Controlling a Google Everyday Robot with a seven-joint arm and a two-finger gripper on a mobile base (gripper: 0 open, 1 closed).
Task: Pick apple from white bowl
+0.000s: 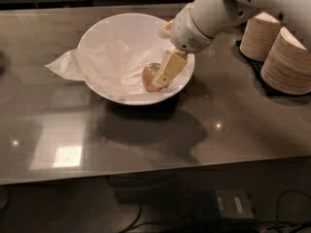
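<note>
The white bowl [97, 38] stands on the dark grey table, lined with a crumpled white paper napkin [114, 62] that hangs over its left rim. The small tan apple [148, 76] with a reddish blush lies at the bowl's bottom right. My gripper [161, 81] reaches down into the bowl from the upper right, and its yellowish tip hovers in front of the right side of the apple, partly covering it. The white arm [209, 13] crosses over the bowl's right rim.
Two stacks of beige paper bowls [286, 59] stand on a dark mat at the right of the table, close behind the arm. The table's front edge [146, 171] runs across the lower part of the view, with cables on the floor below.
</note>
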